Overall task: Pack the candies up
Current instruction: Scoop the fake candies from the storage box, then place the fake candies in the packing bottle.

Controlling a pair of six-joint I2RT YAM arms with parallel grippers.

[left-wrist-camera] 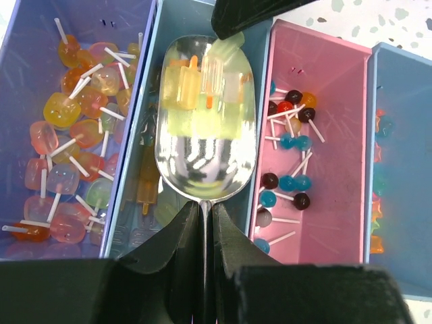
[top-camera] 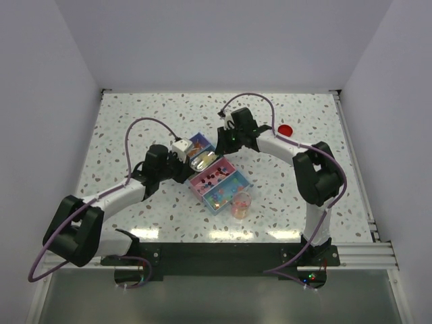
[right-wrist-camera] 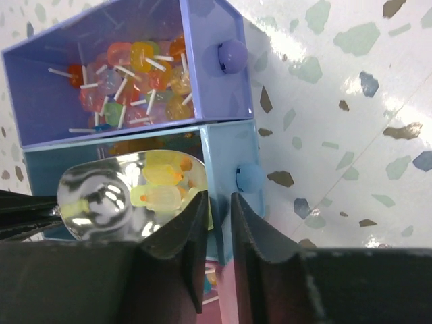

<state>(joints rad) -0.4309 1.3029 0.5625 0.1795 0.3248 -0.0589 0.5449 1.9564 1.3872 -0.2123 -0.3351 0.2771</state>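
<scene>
A row of open drawer bins (top-camera: 233,181) holds the candies. The purple bin (left-wrist-camera: 20,40) holds orange, yellow and pink square lollipops (left-wrist-camera: 74,128). The light-blue bin (left-wrist-camera: 145,115) holds ice-lolly-shaped sweets. The pink bin (left-wrist-camera: 331,101) holds dark and blue round lollipops (left-wrist-camera: 290,145). My left gripper (left-wrist-camera: 204,214) is shut on the handle of a metal scoop (left-wrist-camera: 202,155), which carries yellow-green sweets (left-wrist-camera: 199,84) above the light-blue bin. My right gripper (right-wrist-camera: 217,197) is opening on the light-blue bin's front wall (right-wrist-camera: 229,155), beside its knob (right-wrist-camera: 248,177).
A clear plastic cup (top-camera: 240,203) with a few sweets stands at the near end of the bins. A round red lid (top-camera: 285,129) lies at the back right. A darker blue bin (left-wrist-camera: 401,169) with orange and blue sweets adjoins the pink one.
</scene>
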